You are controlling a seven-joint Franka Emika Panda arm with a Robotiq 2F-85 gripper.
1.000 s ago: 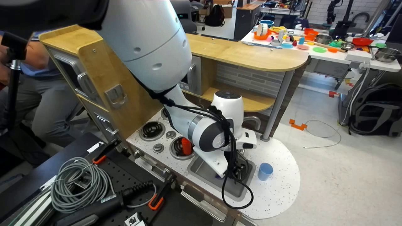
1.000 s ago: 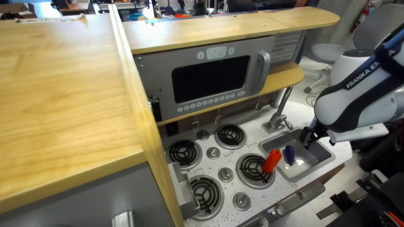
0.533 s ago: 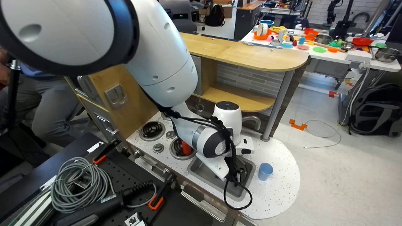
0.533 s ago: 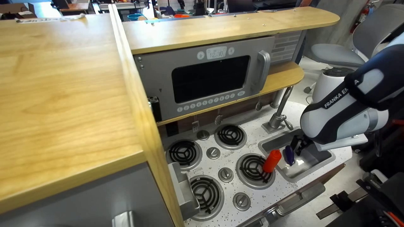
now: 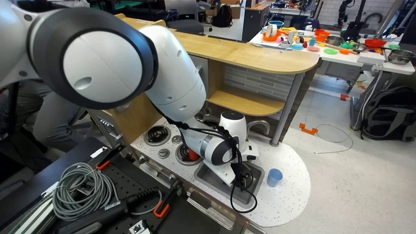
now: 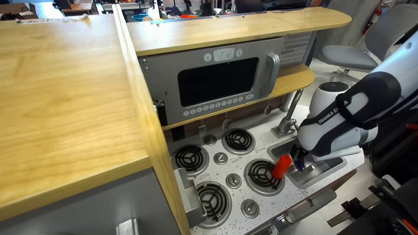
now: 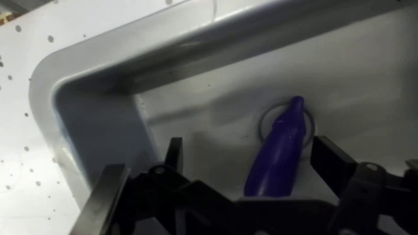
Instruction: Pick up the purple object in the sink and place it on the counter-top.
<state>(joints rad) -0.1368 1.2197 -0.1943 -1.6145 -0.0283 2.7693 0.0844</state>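
Observation:
The purple object [image 7: 277,156] is a toy eggplant lying on the floor of the grey sink [image 7: 107,54], over the drain ring. In the wrist view my gripper [image 7: 246,147] is open, its fingers apart on either side of the eggplant, which is closer to the right finger. Its lower end is hidden behind the gripper body. In an exterior view the gripper [image 6: 297,153] is down in the sink [image 6: 312,184] and partly covers the eggplant [image 6: 299,164]. The eggplant is hidden in an exterior view by the arm and cables over the sink [image 5: 208,178]. The speckled white counter-top [image 5: 289,204] surrounds the sink.
A red bottle [image 6: 281,166] stands on the burner beside the sink. A light blue cup [image 5: 274,177] stands on the counter-top across the sink. The faucet [image 6: 287,122] rises behind the sink. A wooden shelf [image 5: 247,102] is above the back. Cables hang from the wrist.
The arm has moved toward the stove side of the sink and lower. The gripper has gone from beside the eggplant to over it. The eggplant has not visibly moved.

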